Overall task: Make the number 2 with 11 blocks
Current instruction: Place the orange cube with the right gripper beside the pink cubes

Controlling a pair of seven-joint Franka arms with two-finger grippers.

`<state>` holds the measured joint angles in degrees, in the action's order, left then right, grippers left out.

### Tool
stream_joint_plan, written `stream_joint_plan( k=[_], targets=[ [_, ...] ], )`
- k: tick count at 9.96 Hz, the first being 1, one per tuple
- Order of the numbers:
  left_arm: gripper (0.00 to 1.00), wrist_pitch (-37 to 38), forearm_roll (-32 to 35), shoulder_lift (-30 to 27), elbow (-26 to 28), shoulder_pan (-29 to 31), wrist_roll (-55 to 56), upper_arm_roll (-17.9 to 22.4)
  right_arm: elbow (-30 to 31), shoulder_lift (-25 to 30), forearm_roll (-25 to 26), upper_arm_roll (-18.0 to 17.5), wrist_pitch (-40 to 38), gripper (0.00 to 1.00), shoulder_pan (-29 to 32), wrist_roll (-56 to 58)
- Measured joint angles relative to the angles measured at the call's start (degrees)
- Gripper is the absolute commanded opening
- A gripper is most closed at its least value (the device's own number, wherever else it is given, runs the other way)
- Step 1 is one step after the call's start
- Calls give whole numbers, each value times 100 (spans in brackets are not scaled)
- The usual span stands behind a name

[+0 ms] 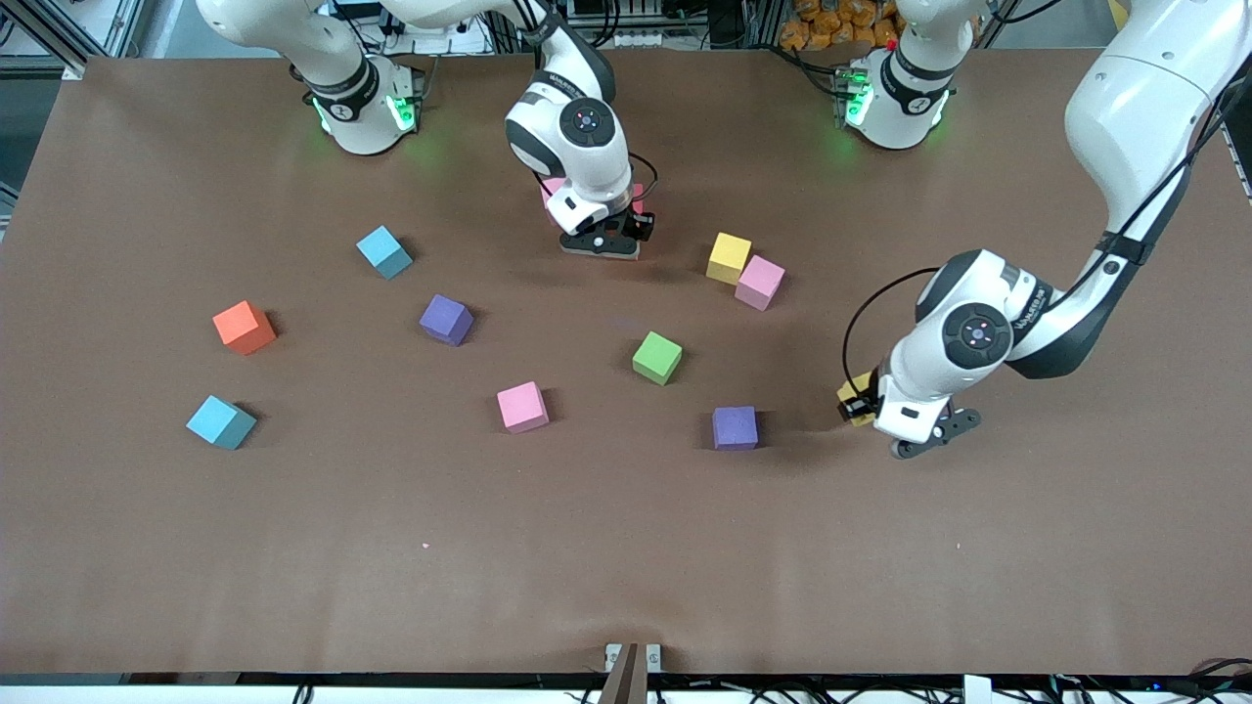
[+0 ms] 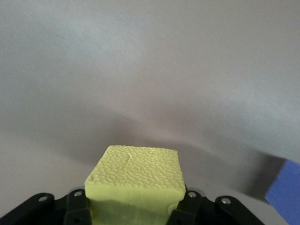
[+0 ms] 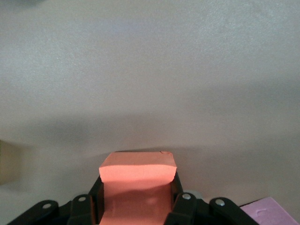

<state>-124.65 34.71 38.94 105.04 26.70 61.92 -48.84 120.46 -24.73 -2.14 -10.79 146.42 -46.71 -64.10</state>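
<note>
Front view, table (image 1: 626, 548): brown surface carrying loose blocks spread well apart; no digit laid out yet, so the number 2 has no heading or long axis to report
Left arm: enters from its base at the top of the front view and reaches down toward its own end of the table
Right arm: reaches from its base to mid-table, close to the bases
Left gripper (image 1: 866, 411): jaws clamped on a yellow block (image 2: 136, 176), held low over the table beside the purple block (image 1: 735, 427); judged to be a carry or a placement
Right gripper (image 1: 611, 230): jaws clamped on a salmon-pink block (image 3: 137, 180), low over the table near the yellow and pink pair; whether it rests on the surface cannot be told
Yellow block on table (image 1: 729, 257): touching a pink block (image 1: 760, 282), the only two in contact
Green block (image 1: 656, 357): alone, mid-table
Second pink block (image 1: 522, 406): nearer the front camera than the green one
Orange block (image 1: 244, 327): toward the right arm's end, with two light blue blocks (image 1: 383, 251) and a second purple block (image 1: 446, 319)
Block orientation: cubes, so no long axis; most sit turned at differing angles
</note>
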Motion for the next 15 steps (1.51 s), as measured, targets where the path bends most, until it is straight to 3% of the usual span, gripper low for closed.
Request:
stream_joint_plan(
  k=[4, 7, 12, 15],
  targets=[
    [0, 133, -2, -2, 6, -25, 300, -474, 0, -2, 120, 3, 0, 40, -86, -57],
    [0, 136, -6, -1, 12, -66, 359, -506, 0, -2, 450, 4, 0, 40, -125, -70],
    [0, 136, -8, -2, 12, -68, 376, -546, -18, -2, 481, 4, 23, 41, -153, -170],
    [0, 136, -8, -2, 11, -68, 376, -550, -26, -2, 745, 4, 30, 42, -221, -235]
  ],
)
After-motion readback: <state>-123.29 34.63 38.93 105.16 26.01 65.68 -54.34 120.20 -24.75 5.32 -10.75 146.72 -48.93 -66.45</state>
